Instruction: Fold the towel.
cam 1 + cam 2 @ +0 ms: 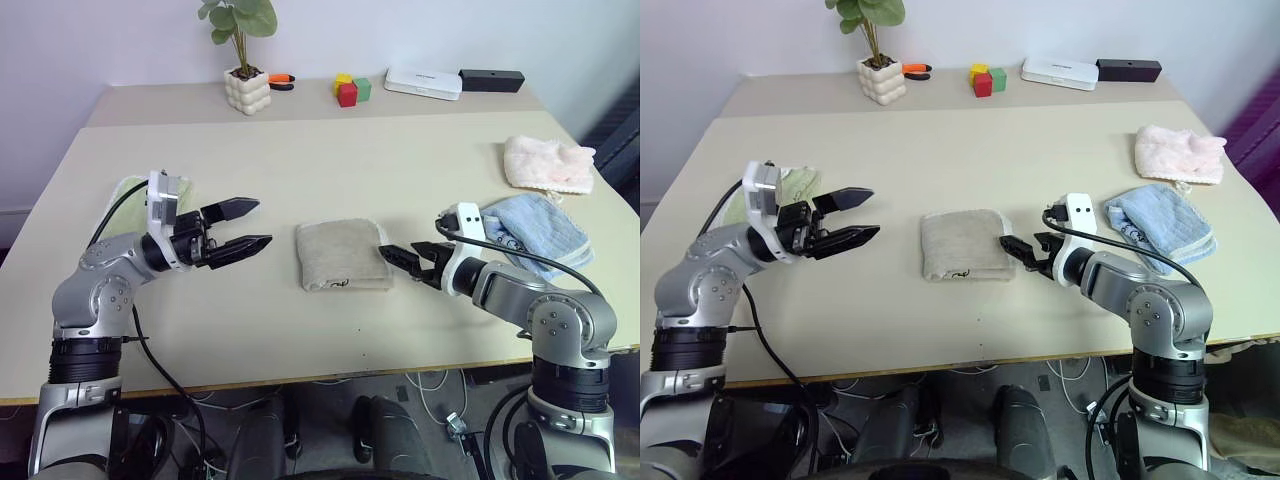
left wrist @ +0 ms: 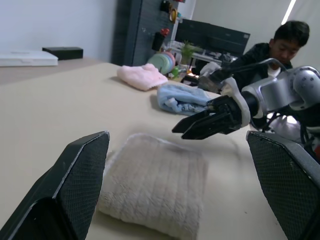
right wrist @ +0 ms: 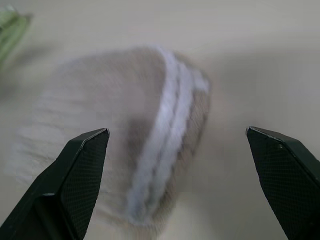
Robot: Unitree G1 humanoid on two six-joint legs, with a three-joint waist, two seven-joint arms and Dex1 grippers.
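Note:
The towel point(image 1: 343, 256) lies folded into a small beige rectangle in the middle of the table point(image 1: 300, 150), with a small dark mark near its front edge. Its whitish edging point(image 3: 170, 145) runs along the end that faces my right gripper. My left gripper point(image 1: 263, 222) hovers open to the towel's left, fingers pointing toward it, with nothing between them. At the towel's right edge, low over the table, my right gripper point(image 1: 384, 251) is open and empty, one fingertip just over the cloth. The left wrist view shows the towel point(image 2: 155, 185) with the right gripper point(image 2: 182, 129) beyond it.
A light-green cloth point(image 1: 125, 195) lies under my left arm. A light-blue cloth point(image 1: 535, 225) and a pink cloth point(image 1: 547, 162) lie at the right. A potted plant point(image 1: 247, 90), coloured blocks point(image 1: 351, 90), a white box point(image 1: 423, 82) and a black box point(image 1: 491, 80) line the back. A person point(image 2: 270, 50) sits beyond the table's right end.

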